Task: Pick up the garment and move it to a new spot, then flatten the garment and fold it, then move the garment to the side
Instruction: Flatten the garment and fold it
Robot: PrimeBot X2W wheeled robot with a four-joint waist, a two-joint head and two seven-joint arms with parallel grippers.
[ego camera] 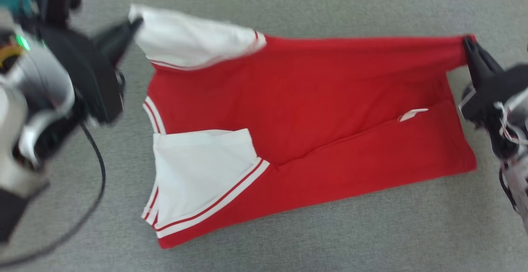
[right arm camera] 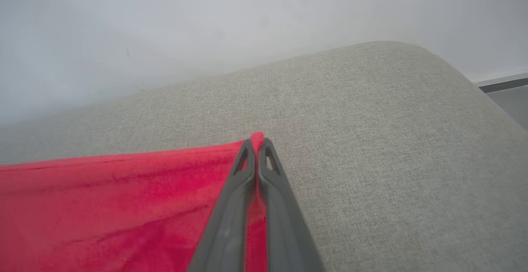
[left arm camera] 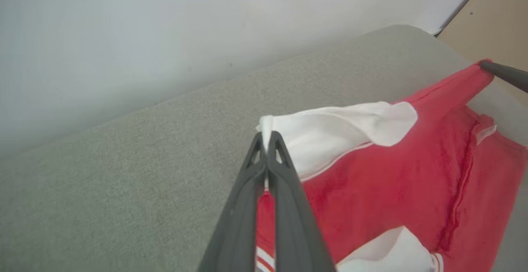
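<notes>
Spread red cotton garment with white sleeves (ego camera: pixel 313 99) appears mid-fold; left gripper (ego camera: pixel 135 22) clamps sleeve (ego camera: pixel 194 43) at ten o'clock, right gripper (ego camera: pixel 469 42) clamps hem corner (ego camera: pixel 456 46) at two o'clock. Side move outstanding.

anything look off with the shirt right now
The garment lies askew on the grey cushion, its near edge running diagonally, with a slanted crease across the body. A white tag pokes out near the hem. The left gripper and right gripper hold its far corners.

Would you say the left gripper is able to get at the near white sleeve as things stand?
Probably not yet: the left gripper is shut on the far white sleeve. Nothing lies over the near white sleeve, though.
</notes>
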